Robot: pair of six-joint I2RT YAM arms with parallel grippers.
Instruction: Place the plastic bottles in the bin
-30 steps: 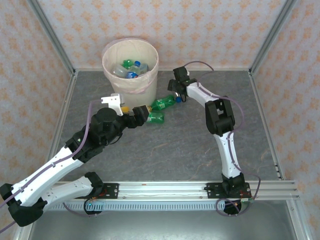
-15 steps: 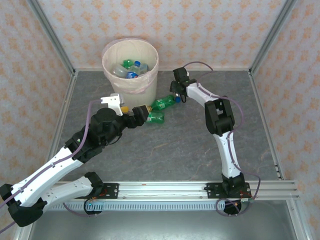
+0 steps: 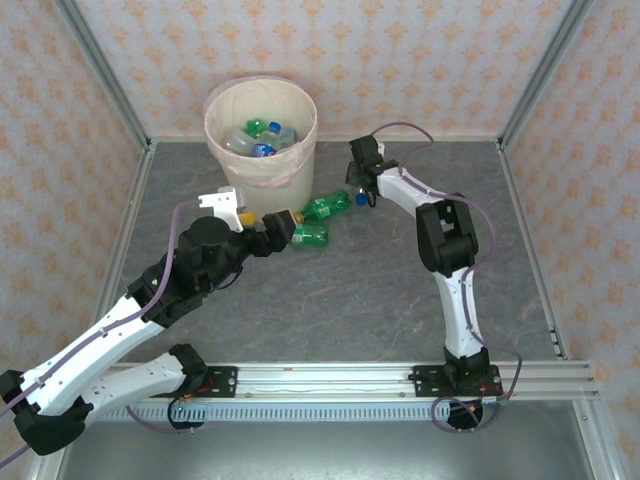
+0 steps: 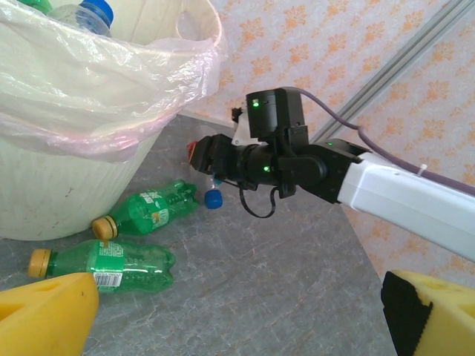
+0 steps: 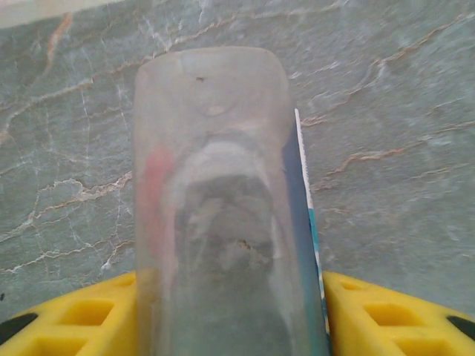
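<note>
While the left gripper (image 4: pixel 237 311) stands spread wide, the right gripper (image 5: pixel 230 319) is clamped on a clear bottle (image 5: pixel 215 185).

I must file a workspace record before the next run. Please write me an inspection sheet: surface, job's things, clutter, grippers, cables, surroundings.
Surface: grey marbled table, no spill seen.
Job's things: lined bin at the far left, with several bottles inside. Two green bottles lie on the table beside it. One clear bottle is in the right gripper.
Clutter: nothing seen.
Grippers: left gripper open, by the green bottles. Right gripper shut on the clear bottle.
Cables: a purple cable runs along each arm, loops free.
Surroundings: patterned walls, metal posts.
</note>
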